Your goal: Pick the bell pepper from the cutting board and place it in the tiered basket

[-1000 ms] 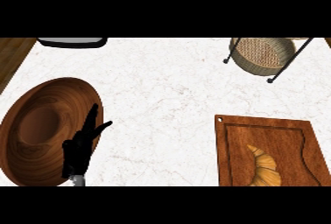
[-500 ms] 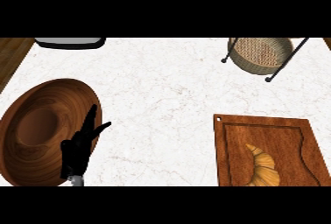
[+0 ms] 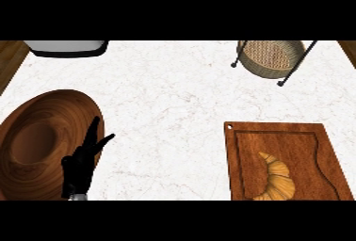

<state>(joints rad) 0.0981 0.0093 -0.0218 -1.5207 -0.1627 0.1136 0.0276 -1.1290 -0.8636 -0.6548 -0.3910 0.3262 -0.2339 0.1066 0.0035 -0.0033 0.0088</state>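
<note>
A wooden cutting board lies at the lower right of the marble counter. On it rests a golden croissant; no bell pepper shows in the head view. The woven tiered basket on its dark wire stand sits at the upper right. My left hand rests at the lower left with fingers straight and pointing up, over the edge of a wooden bowl, holding nothing. My right hand is out of view.
A large dark wooden bowl fills the lower left. A grey and black object sits at the counter's far edge, upper left. Bare marble lies between bowl and board.
The whole view has drifted slightly leftward in the picture; the basket and board sit a little further left. The left hand keeps its pose.
</note>
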